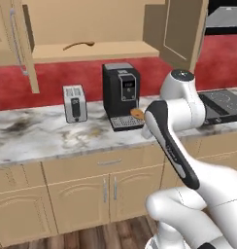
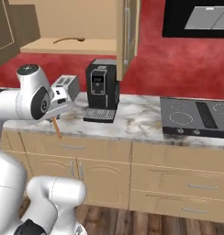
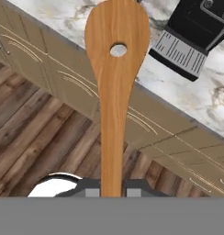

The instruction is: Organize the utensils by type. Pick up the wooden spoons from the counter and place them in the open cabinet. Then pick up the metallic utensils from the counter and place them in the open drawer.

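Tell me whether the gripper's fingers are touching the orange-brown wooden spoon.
Touching: in the hand view the dark fingers clamp the orange-brown wooden spoon's handle.

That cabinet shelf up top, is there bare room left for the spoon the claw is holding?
Yes. One wooden spoon lies left of middle on the shelf; the stretch to its right is bare. Below, the counter is mostly bare around the toaster and coffee machine.

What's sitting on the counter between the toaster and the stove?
The black coffee machine stands between the toaster and the cooktop, with bare marble counter beside it, in the right base view.
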### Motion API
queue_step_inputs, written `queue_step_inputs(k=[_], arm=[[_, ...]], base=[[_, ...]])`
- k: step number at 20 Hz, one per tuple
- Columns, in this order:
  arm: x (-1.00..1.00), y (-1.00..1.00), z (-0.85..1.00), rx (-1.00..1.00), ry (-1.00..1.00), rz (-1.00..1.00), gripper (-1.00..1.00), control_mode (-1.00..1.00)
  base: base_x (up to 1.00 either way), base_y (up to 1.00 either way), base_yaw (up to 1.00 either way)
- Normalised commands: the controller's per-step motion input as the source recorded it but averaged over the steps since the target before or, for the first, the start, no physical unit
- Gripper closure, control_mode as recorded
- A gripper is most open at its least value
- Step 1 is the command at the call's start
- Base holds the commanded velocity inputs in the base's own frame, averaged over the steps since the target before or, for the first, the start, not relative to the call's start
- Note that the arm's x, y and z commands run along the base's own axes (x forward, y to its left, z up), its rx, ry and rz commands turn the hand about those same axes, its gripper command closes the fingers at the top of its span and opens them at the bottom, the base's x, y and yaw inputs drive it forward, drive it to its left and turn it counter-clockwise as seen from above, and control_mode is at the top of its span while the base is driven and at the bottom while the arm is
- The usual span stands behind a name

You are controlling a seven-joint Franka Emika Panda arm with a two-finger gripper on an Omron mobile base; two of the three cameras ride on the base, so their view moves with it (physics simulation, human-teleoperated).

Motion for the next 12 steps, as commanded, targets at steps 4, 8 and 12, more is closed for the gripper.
queue_step_inputs(k=[4, 8, 12], arm=[[0.0, 0.0, 0.0, 0.0, 0.0, 0.0, 1.0, 1.0], [0.0, 0.0, 0.0, 0.0, 0.0, 0.0, 1.0, 1.0], [0.0, 0.0, 0.0, 0.0, 0.0, 0.0, 1.0, 1.0]], base=[[0.7, 0.56, -0.48], [0.57, 0.43, -0.3], [0.59, 0.61, -0.03]])
